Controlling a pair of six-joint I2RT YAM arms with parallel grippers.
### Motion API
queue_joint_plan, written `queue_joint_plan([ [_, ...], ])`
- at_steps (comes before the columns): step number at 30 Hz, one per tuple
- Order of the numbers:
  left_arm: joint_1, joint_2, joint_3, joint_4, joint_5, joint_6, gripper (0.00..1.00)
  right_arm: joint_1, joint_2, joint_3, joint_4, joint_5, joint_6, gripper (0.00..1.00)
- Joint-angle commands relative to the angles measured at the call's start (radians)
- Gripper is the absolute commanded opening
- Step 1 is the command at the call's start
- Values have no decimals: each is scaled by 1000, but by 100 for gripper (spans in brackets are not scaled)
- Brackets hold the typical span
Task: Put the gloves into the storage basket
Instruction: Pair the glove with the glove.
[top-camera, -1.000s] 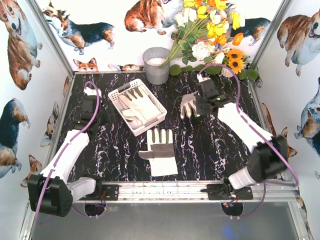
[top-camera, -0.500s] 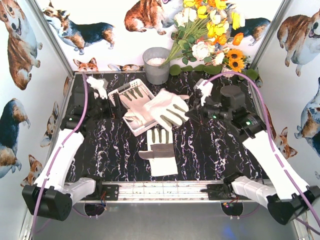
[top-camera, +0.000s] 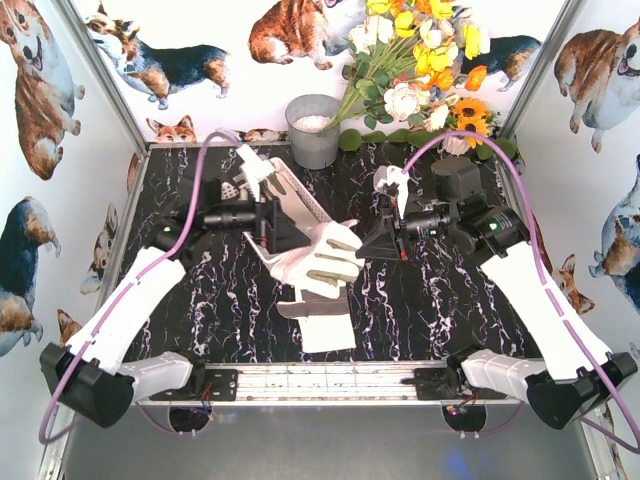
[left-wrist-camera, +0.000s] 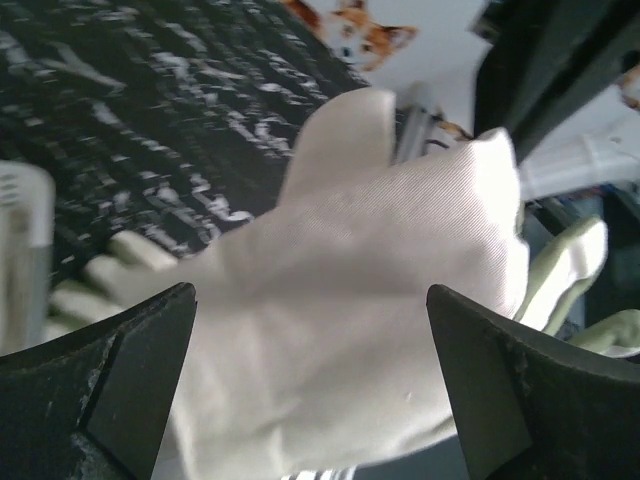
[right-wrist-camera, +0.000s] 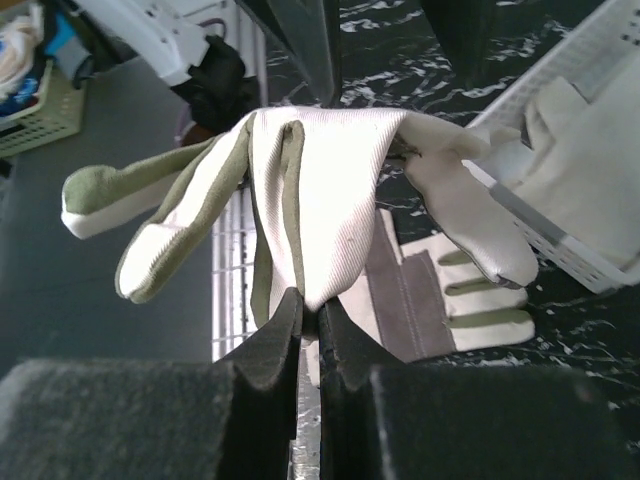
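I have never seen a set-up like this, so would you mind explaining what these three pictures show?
These are two robot arms bolted at the near edge of a black marbled table. The wide picture looks down from above and behind them; the other two come from a camera on each wrist. The right pincer is shut on a cream glove and holds it in the air. The left pincer is open, with its fingers on either side of that glove. A second glove lies flat on the table, and a third glove lies in the white storage basket. At the back stand a grey bucket and flowers.
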Motion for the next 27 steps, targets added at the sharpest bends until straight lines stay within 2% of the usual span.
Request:
queue_joint_plan([
  [1, -58, 37, 36, 161, 151, -80, 93, 15, 45, 102, -139, -122, -104, 0],
  [7, -83, 50, 43, 284, 206, -173, 94, 43, 98, 122, -226, -64, -149, 0],
  [13, -127, 75, 36, 291, 235, -178, 94, 72, 127, 127, -215, -46, -144, 0],
  [17, -137, 95, 36, 239, 231, -139, 90, 77, 136, 137, -206, -56, -145, 0],
  [27, -165, 133, 30, 185, 246, -103, 40, 78, 147, 130, -159, 17, -127, 0],
])
